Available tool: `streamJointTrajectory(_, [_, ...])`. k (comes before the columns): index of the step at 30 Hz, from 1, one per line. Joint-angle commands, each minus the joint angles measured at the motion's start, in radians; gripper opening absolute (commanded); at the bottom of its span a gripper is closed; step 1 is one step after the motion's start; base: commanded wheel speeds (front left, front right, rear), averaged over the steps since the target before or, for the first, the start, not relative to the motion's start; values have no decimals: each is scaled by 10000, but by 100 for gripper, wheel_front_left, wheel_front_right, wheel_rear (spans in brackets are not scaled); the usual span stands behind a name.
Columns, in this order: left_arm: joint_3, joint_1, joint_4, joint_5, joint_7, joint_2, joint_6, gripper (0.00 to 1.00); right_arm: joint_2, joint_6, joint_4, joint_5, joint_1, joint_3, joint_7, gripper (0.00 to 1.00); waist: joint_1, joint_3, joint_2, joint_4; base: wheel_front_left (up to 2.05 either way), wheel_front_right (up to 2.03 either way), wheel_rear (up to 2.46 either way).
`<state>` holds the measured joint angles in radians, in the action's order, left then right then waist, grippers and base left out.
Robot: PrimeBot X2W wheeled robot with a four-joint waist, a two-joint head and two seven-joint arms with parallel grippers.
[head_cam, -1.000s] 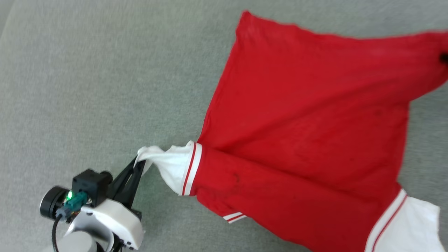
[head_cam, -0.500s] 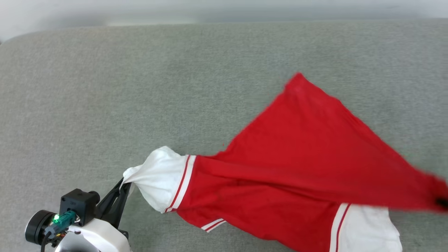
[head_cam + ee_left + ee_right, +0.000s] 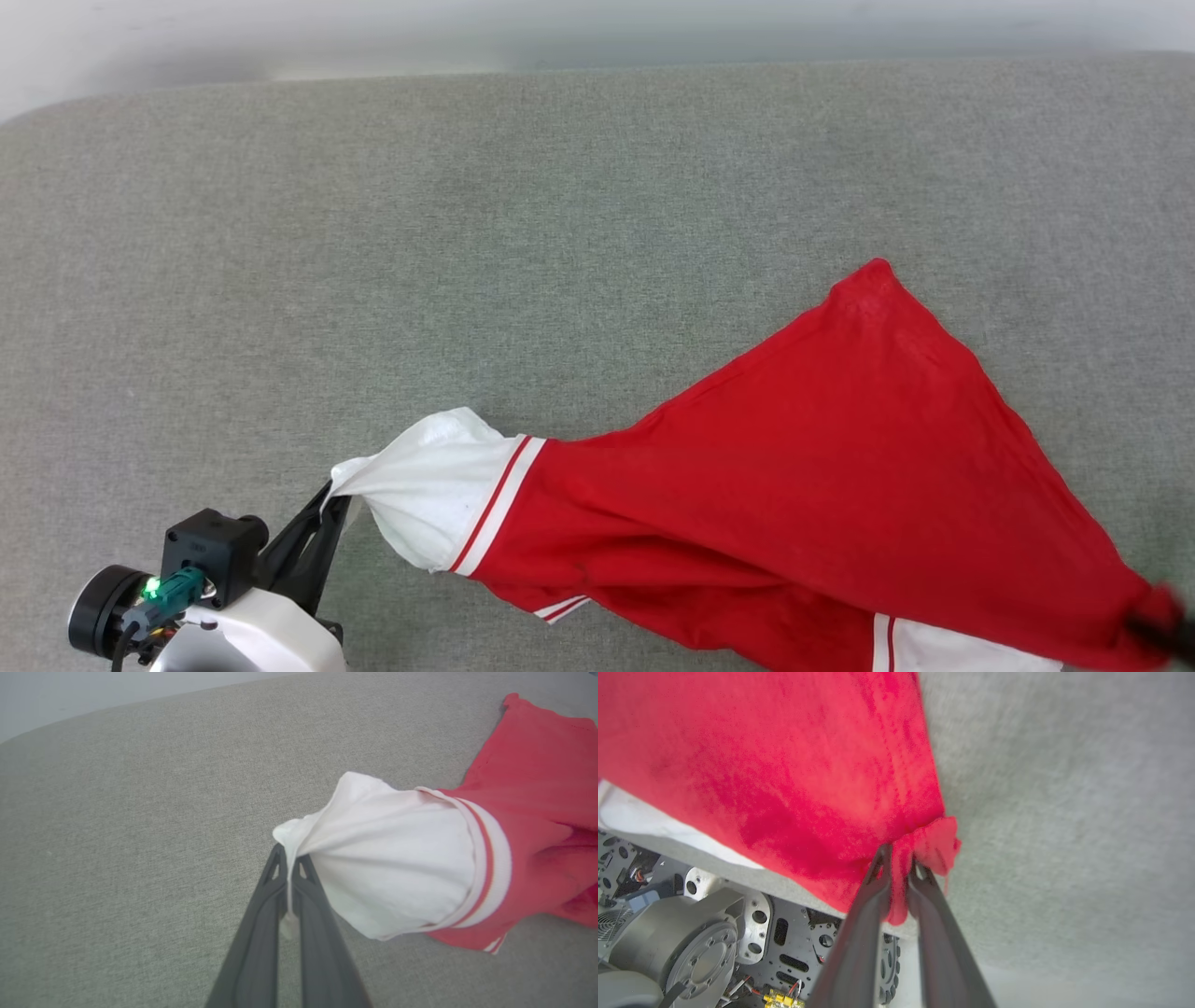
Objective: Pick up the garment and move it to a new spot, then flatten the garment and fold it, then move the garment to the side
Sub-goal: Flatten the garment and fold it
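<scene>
The garment [image 3: 822, 485] lies on the lower right part of the grey fabric-covered surface [image 3: 467, 233]. Its red body forms a triangle, with one corner pointing toward the far edge.

Surroundings:
- A pale strip of wall [image 3: 280, 37] runs beyond the far edge of the surface.
- In the right wrist view, the robot's grey metal base [image 3: 691, 942] shows below the near edge of the surface.

Fingers:
- The left fingers [image 3: 268, 900] are clenched on the end of the white sleeve [image 3: 387, 868]. A fold of white cloth is pinched between the tips, and the sleeve is drawn into a twisted point.
- In the head view, the left fingers [image 3: 313, 541] sit at the lower left, just ahead of a black camera housing [image 3: 210, 551].
- The right fingers [image 3: 868, 905] grip a bunched red corner of the garment. The cloth fills the narrow gap between them.

Limits of view:
- In the head view, the right fingers [image 3: 1162, 635] appear as a dark blur at the lower right corner.
- The second white sleeve [image 3: 962, 649] is cut off by the bottom edge.
- Whether the lowest red folds rest on the surface cannot be determined
</scene>
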<state>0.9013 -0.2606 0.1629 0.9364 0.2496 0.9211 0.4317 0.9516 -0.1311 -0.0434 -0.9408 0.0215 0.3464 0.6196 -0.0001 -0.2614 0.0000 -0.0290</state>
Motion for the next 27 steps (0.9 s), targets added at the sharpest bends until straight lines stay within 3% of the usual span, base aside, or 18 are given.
streamJointTrajectory(1, [-1,-60,-7,-56,6,6,17,0,40,8,207,70,-345,-482,-58,100,1,17,0,-16,0,0,0])
streamJointTrajectory(7, [17,-177,48,-107,-38,-37,0,0,263,8,1202,211,-1340,-1974,338,100,1,-63,0,-126,0,0,0])
streamJointTrajectory(11, [50,-401,62,-224,-92,-105,-64,0,361,6,1898,384,-2720,-2301,1107,100,1,-306,0,-301,0,0,0])
streamJointTrajectory(17, [112,-923,43,-496,-242,-303,-244,0,-21,8,2009,872,-5341,-1128,2882,100,1,-850,0,-667,0,0,0])
streamJointTrajectory(23, [189,-1516,-24,-789,-413,-519,-422,0,-1128,8,724,1648,-7629,532,4311,100,1,-1443,0,-1042,0,0,0])
streamJointTrajectory(27, [207,-1812,0,-955,-454,-655,-485,0,-1846,8,-247,2121,-8565,1455,4470,100,1,-1839,0,-1240,0,0,0])
